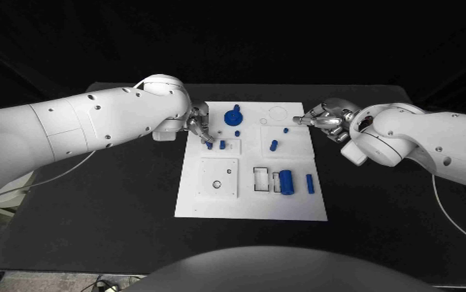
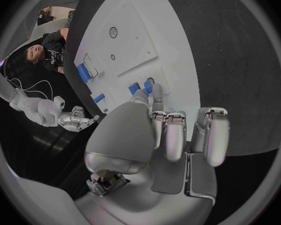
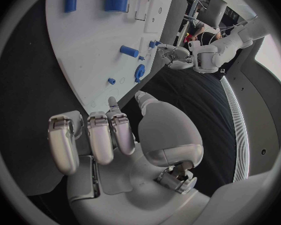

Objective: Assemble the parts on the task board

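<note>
White task board (image 1: 194, 206) flat mid-table, blue parts (image 1: 285, 181) scattered on it, big cylinder lying lower right.

Bare black table (image 1: 116, 204) flanks the task board (image 1: 194, 204); blue parts (image 1: 285, 181) dot both its halves.

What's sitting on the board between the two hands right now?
In the head view, between the left hand and the right hand lie a round blue knob, a tiny blue peg and bare white board.

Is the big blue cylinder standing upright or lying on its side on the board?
Lying on its side. In the head view the big blue cylinder shows its long flank on the task board, beside a rectangular slot.
</note>
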Action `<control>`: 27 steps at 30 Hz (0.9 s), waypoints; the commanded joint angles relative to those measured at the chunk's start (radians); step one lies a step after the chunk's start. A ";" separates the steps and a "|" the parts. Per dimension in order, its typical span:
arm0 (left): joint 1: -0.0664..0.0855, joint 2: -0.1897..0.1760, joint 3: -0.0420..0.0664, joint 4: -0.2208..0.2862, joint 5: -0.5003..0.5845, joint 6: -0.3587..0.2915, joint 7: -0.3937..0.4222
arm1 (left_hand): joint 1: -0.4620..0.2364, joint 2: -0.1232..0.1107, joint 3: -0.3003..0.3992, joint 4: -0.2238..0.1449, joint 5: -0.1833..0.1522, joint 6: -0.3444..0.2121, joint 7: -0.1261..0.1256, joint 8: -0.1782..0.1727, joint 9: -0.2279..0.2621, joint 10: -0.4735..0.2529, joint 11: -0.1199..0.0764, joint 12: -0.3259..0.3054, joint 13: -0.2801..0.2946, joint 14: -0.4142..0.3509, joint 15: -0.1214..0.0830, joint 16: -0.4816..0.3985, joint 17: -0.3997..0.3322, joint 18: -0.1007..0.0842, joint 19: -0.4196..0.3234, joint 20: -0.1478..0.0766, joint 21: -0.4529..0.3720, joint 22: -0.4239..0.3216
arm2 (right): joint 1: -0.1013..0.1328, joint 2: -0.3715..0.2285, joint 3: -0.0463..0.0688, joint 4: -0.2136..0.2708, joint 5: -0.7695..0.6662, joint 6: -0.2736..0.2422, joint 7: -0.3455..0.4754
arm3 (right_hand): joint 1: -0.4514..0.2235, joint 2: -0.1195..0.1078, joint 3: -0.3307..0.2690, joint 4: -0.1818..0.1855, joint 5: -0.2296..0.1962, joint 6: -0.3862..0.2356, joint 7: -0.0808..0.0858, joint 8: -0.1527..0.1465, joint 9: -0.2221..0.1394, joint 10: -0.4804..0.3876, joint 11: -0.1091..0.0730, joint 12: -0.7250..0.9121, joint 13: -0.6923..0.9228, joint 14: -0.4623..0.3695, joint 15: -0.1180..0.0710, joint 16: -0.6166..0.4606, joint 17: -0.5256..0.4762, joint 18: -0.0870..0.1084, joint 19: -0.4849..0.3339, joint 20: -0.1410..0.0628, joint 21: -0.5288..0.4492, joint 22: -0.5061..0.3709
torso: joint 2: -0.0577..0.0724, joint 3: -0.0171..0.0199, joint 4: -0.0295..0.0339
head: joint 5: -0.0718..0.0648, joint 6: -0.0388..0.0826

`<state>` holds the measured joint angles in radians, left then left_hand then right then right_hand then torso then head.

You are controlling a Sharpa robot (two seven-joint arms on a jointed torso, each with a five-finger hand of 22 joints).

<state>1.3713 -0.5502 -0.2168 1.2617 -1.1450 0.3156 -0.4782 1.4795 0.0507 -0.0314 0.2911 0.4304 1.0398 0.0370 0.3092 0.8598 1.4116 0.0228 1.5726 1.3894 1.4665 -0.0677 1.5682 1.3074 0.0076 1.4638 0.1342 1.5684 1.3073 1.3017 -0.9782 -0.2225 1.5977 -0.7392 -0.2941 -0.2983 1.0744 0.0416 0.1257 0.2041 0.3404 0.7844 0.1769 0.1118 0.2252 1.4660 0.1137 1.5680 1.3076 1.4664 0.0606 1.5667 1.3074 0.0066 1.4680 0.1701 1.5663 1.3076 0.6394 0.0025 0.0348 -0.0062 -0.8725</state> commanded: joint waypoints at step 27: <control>-0.002 0.004 0.000 -0.002 -0.006 0.008 0.005 | -0.128 0.015 -0.012 0.004 -0.164 0.012 -0.005 -0.016 -0.026 0.159 -0.046 -0.002 0.181 0.104 0.001 0.003 0.263 -0.008 0.107 0.012 0.002 0.263 | -0.001 -0.001 0.000 0.001 -0.006 0.018 -0.004 | 0.011 0.000 -0.005 0.002 0.006 0.000 0.008 0.006 0.001 0.105 0.004 0.003 0.263 0.104 0.007 0.004 0.263 -0.007 0.103 0.006 0.004 0.263 | 0.000 0.0001 0.0000 | -0.001 0.000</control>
<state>1.3698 -0.5483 -0.2167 1.2587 -1.1461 0.3156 -0.4787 1.3615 0.0643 -0.0368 0.2963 0.2726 1.0457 0.0286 0.2978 0.8347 1.4313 0.0032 1.5725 1.3080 1.4665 -0.0679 1.5682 1.3081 0.0075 1.4674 0.1379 1.5684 1.3073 1.3016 -0.9793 -0.2225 1.5977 -0.7392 -0.2916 -0.3003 1.0744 0.0416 0.1257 0.2041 0.3404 0.7844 0.1769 0.1118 0.2249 1.4660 0.1137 1.5680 1.3074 1.4664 0.0606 1.5667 1.3081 0.0066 1.4680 0.1701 1.5663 1.3074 0.6394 0.0027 0.0350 -0.0081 -0.8725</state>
